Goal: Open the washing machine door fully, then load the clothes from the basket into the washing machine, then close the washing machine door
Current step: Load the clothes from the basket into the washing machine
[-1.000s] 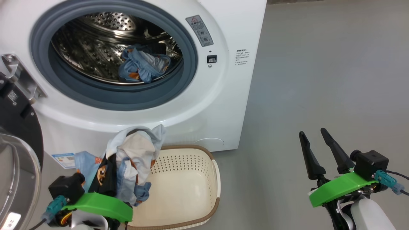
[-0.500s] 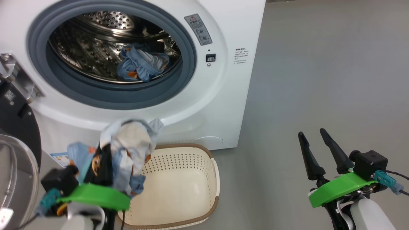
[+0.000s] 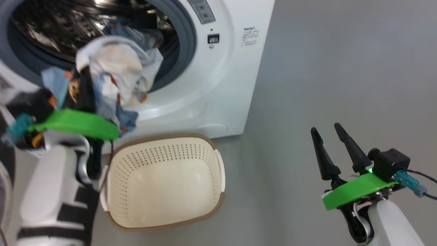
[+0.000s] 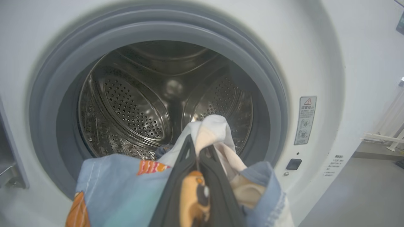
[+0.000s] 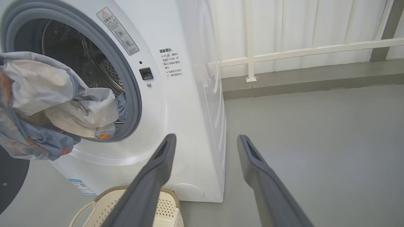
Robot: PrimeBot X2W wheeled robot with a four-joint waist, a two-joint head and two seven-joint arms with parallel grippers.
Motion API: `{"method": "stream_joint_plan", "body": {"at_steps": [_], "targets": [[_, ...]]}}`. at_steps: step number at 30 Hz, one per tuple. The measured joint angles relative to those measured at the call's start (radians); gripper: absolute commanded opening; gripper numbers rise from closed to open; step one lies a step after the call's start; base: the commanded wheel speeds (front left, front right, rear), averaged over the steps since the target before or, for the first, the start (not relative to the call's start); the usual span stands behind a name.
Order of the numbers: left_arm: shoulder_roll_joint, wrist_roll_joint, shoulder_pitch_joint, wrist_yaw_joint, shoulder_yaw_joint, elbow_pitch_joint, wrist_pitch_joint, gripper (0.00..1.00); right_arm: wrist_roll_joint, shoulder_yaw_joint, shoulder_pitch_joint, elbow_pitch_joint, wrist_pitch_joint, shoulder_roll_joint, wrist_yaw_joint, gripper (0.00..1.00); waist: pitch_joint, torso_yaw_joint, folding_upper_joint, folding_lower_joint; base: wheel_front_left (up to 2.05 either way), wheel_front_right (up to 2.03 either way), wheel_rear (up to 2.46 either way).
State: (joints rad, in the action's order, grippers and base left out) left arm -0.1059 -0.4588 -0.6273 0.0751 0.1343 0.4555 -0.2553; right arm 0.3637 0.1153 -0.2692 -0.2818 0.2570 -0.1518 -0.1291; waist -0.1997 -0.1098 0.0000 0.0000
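Observation:
The washing machine point(image 3: 225, 82) stands at the upper left with its drum wide open. My left gripper point(image 4: 197, 147) is shut on a bundle of light-blue and white clothes point(image 3: 116, 71) with orange prints. It holds them up just in front of the grey gasket point(image 4: 268, 94). Another blue garment point(image 3: 138, 34) lies blurred in the drum behind. The cream basket point(image 3: 164, 138) sits empty on the floor below. The door's black rim point(image 5: 9, 176) hangs swung open at the left. My right gripper point(image 3: 324, 127) stands open and empty, off to the right of the machine.
Grey floor point(image 3: 341, 68) stretches to the right of the machine. A white railing point(image 5: 300, 50) runs along the wall behind. A blue label sticker point(image 5: 80, 186) marks the machine's lower corner. The basket point(image 5: 170, 205) lies to the left of my right fingers.
The head camera has shifted. My left gripper has risen with the clothes from above the basket up to the drum opening. The right gripper has stayed put and open.

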Motion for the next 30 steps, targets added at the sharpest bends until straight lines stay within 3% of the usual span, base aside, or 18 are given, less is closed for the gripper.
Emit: {"method": "stream_joint_plan", "body": {"at_steps": [17, 25, 30], "targets": [[-0.108, 0.108, -0.619, 0.017, -0.022, 0.487, 0.0, 0.0, -0.001, 0.036, -0.135, 0.057, 0.0, 0.084, 0.0, 1.0, -0.311, -0.134, 0.0, 0.0, 0.0, 0.0, 0.0], [-0.164, 0.143, -0.741, 0.016, -0.03, 0.536, 0.0, 0.0, 0.005, 0.048, -0.151, 0.07, 0.0, 0.091, 0.0, 1.0, -0.417, -0.201, 0.0, 0.0, 0.0, 0.0, 0.0], [-0.195, 0.196, -0.792, -0.005, -0.038, 0.438, 0.0, 0.0, 0.012, 0.055, -0.173, 0.081, 0.0, 0.097, 0.0, 1.0, -0.477, -0.247, 0.0, 0.0, 0.0, 0.0, 0.0]]}}
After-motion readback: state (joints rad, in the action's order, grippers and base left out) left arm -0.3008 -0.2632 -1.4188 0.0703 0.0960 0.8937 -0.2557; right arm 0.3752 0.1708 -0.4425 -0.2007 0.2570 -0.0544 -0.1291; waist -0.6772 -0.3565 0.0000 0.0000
